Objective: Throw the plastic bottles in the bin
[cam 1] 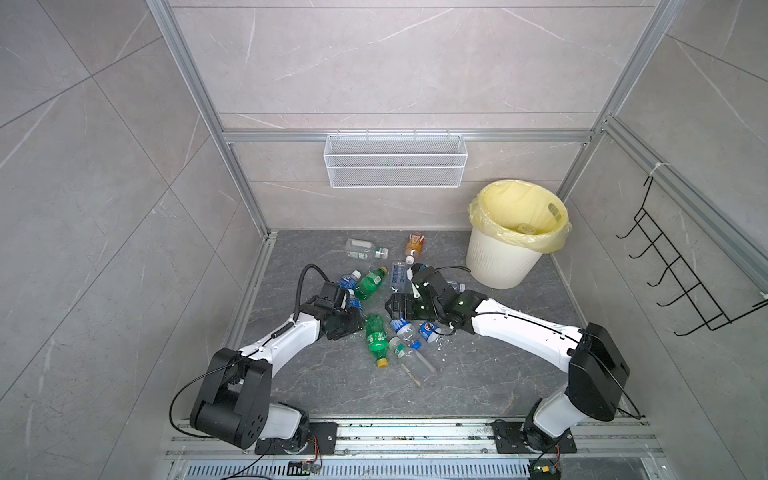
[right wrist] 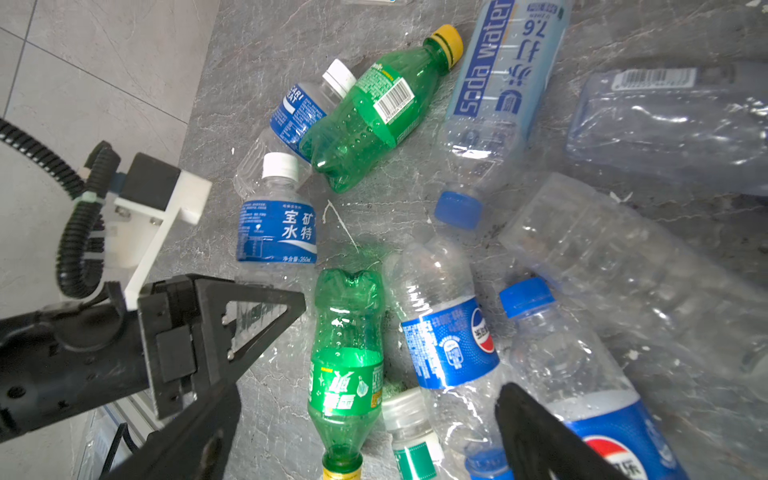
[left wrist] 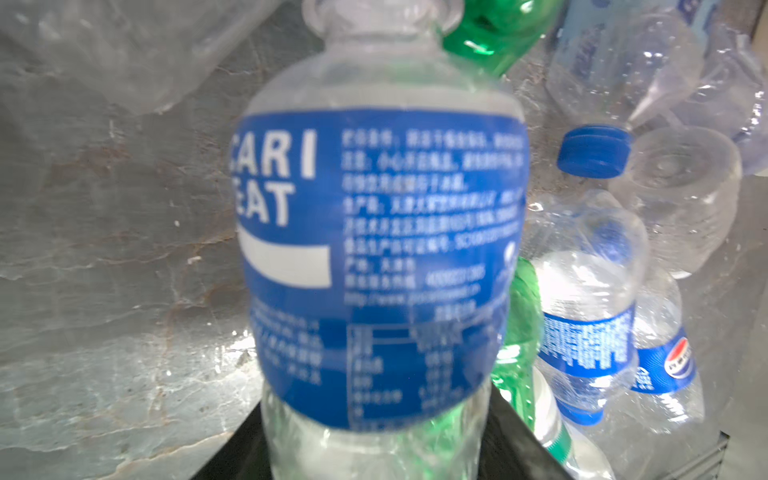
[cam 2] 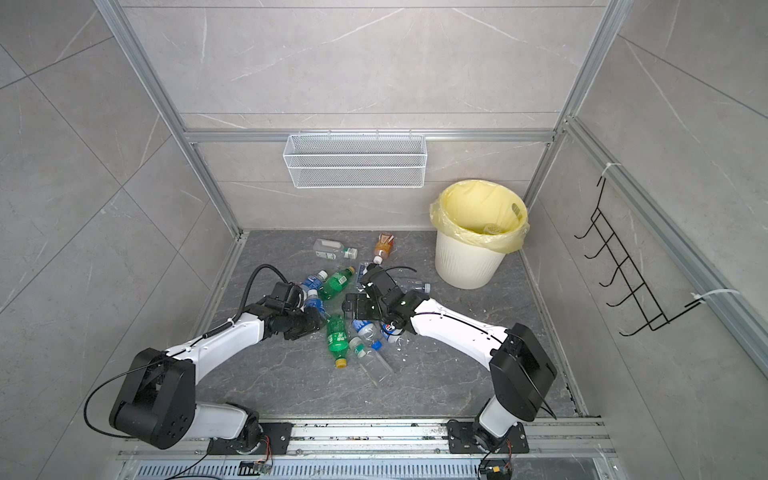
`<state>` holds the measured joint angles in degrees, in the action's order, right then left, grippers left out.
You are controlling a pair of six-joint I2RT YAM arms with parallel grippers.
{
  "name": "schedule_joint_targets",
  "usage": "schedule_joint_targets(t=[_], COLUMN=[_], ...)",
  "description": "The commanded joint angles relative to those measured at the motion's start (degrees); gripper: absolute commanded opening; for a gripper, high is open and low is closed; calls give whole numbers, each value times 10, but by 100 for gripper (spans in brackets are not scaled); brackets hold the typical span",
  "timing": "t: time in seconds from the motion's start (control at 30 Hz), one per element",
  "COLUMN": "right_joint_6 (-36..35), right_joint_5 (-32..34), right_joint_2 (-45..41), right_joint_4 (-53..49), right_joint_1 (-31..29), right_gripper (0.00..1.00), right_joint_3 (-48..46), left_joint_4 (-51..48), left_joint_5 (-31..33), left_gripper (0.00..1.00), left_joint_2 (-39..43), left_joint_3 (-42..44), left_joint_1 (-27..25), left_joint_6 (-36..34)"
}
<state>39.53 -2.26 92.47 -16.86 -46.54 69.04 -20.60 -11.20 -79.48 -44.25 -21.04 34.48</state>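
Clear plastic under a blue label fills the left wrist view: a blue-labelled bottle (left wrist: 374, 257) lies at the left edge of the pile, its white cap pointing toward the back wall. The left tool (right wrist: 282, 303) has its jaws closed against this bottle's clear base. I cannot tell whether the bottle is off the grey stone desk (cam 1: 478, 374).

The right tool (right wrist: 370, 395) hangs over the middle of the pile with its jaws spread wide, gripping nothing. Directly beneath it a green bottle (right wrist: 347, 361) lies beside two clear ones with blue caps.

The other plastic bottles (cam 1: 399, 278) lie scattered and partly overlapping between the two arms. An orange-labelled bottle (cam 1: 414, 245) lies nearer the back wall, apart from the heap.

The bin (cam 1: 498, 257), cream-white with a pale yellow bag folded over its rim, stands upright in the far right corner of the desk, well apart from both tools. A white wire basket (cam 1: 395, 166) hangs on the back wall above the desk.
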Motion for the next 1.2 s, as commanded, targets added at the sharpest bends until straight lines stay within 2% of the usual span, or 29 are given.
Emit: schedule_joint_targets(t=[0.0,0.23,0.43,0.8,1.17], right_joint_6=[9,-23,-30,9,26], right_joint_5=[-13,-2,-31,-115,-138], right_joint_2=[-16,-42,-78,-93,-96], right_joint_4=[-2,-49,-66,-47,-27], right_joint_1=[9,24,56,105,107], right_gripper=[100,100,100,100,93], right_joint_3=[-3,21,49,74,46], left_joint_4=[2,8,41,100,113], left_joint_5=[-24,-22,-36,-44,-48], left_gripper=[52,52,52,52,52], left_joint_2=[33,84,108,74,49], left_joint_3=[-28,-44,-73,-125,-145], left_joint_1=[-6,-20,-57,-167,-187], left_joint_6=[-12,-32,-50,-86,-90])
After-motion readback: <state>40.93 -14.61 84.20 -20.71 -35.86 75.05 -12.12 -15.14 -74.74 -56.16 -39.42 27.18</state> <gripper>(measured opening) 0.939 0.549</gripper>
